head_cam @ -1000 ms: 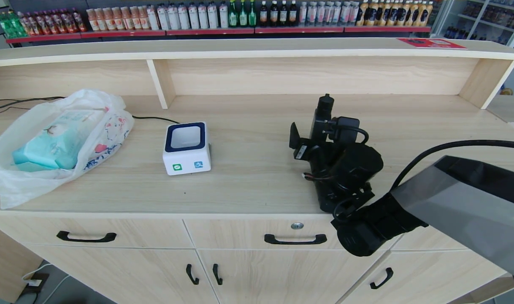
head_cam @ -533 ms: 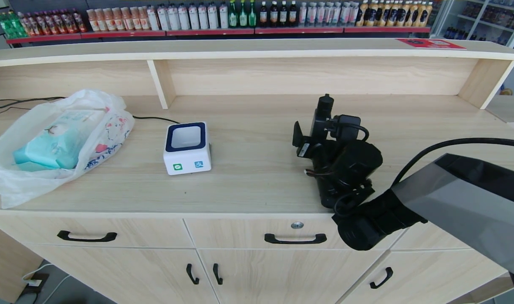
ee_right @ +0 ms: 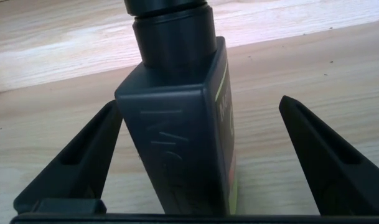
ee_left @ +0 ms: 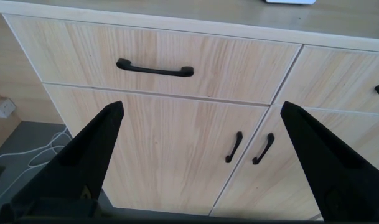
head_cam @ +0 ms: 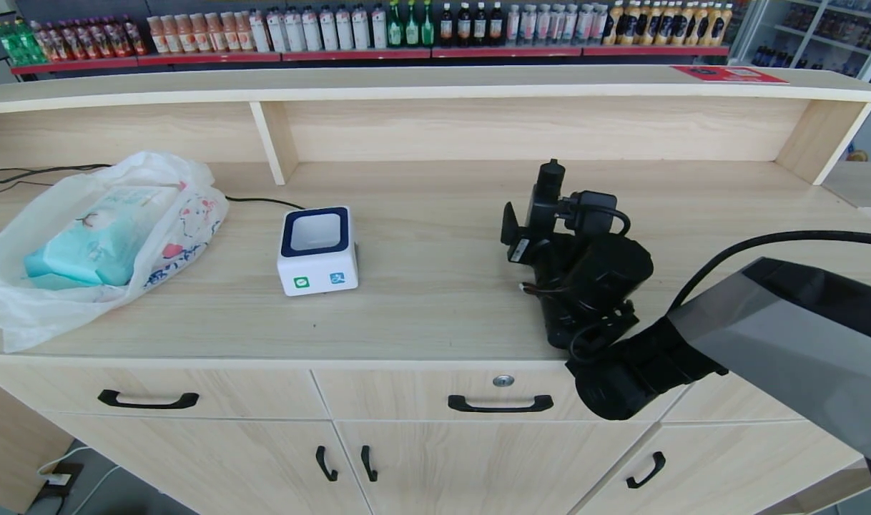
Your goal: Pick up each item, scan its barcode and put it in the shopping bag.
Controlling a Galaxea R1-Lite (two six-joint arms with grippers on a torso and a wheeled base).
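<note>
The worktop (head_cam: 435, 300) runs the full width of my head view, and my right forearm cuts off its near right corner. At its left end lies the shopping bag (head_cam: 42, 315). Through its thin white plastic I can make out a pale teal pack (head_cam: 92, 239). Whatever else is in the bag is too blurred by the plastic to name. The scanner (head_cam: 316, 250), a white cube with a dark-framed window on top, sits just right of the bag and apart from it.

From the head, my own wrist hides most of the dark bottle (ee_right: 183, 124); only its cap and neck rise behind the wrist, right of centre on the worktop. The right wrist camera shows it plainly, standing upright on the wood, top cut off. My right fingers (ee_right: 326, 155) are spread wide around it. One is close against its side, though I cannot tell if it touches, and the other is well clear.

My left fingers (ee_left: 89, 155) are also spread wide and hold nothing, low before the cabinet front with its black drawer handle (ee_left: 155, 67).
</note>
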